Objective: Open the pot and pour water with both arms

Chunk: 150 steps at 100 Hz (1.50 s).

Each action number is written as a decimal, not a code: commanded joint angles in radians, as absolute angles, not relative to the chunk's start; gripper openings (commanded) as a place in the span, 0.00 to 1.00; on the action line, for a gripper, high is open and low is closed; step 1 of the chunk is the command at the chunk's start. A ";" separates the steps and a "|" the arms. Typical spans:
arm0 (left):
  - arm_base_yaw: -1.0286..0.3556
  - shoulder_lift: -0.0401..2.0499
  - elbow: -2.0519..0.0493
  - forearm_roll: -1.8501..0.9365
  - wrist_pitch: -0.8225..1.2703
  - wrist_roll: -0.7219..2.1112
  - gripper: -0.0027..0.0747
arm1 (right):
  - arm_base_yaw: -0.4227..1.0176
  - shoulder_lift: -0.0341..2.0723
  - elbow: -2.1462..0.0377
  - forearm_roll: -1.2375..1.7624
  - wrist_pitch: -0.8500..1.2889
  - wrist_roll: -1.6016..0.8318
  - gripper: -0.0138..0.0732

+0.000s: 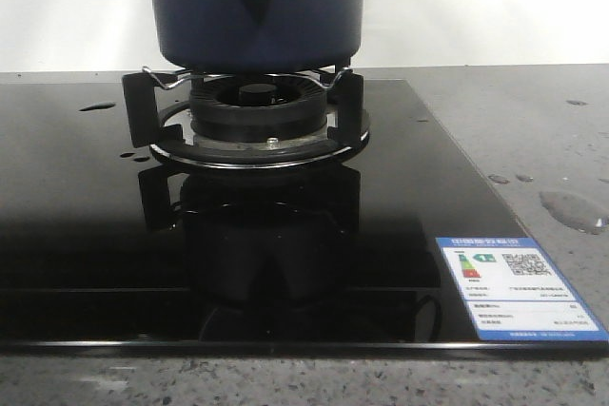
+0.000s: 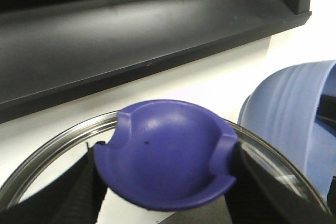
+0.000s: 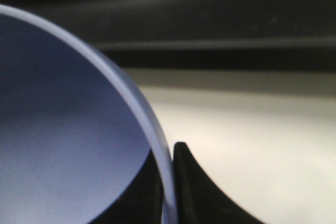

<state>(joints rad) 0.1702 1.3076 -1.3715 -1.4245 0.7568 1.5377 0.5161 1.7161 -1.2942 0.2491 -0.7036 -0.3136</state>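
Pot [image 1: 255, 9] stood upright on the burner's [image 1: 255, 113] black trivet at the back middle of the black glass cooktop [image 1: 86, 263], its cylinder axis vertical and its tapering handle mount with the round hole facing the front camera; only its lower part showed. Around the cooktop lay a grey speckled counter [image 1: 533, 111], and the water [image 1: 574, 210] showed as a wet patch and small drops on that counter to the right of the cooktop, with a few more drops on the glass left of the burner. A label sticker [image 1: 519, 287] sat on the cooktop's front right corner. In the left wrist view the left gripper [image 2: 165, 174] had its dark fingers [image 2: 79, 192] pressed against either side of a blue-purple knob [image 2: 165, 163], pinching it, with the metal-rimmed glass lid [image 2: 42, 156] spreading beneath and a lighter blue rounded bowl [image 2: 294, 114] close beside. In the right wrist view the right gripper [image 3: 167, 182] had its fingers on either side of the thin pale rim of that bowl [image 3: 68, 129], one inside and one outside, clamped onto the wall. Neither arm appeared in the front view.
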 commanded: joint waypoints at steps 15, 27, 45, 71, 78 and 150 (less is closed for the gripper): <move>0.172 1.281 -1.410 -1.510 0.722 1.529 0.44 | 0.515 1.654 -1.322 0.184 -0.910 -0.312 0.09; 0.172 1.281 -1.410 -1.510 0.722 1.529 0.44 | 0.515 1.654 -1.322 0.184 -0.947 -0.312 0.09; 0.172 1.281 -1.410 -1.510 0.722 1.529 0.44 | 0.515 1.654 -1.322 0.184 -0.958 -0.312 0.09; 0.172 1.281 -1.410 -1.510 0.722 1.529 0.44 | 0.515 1.654 -1.322 0.184 -0.956 -0.312 0.09; 0.172 1.281 -1.410 -1.510 0.722 1.529 0.44 | 0.515 1.654 -1.322 0.184 -0.942 -0.312 0.09; 0.100 1.281 -1.410 -1.613 0.908 1.529 0.44 | 0.227 1.263 -1.326 0.348 0.171 -0.312 0.09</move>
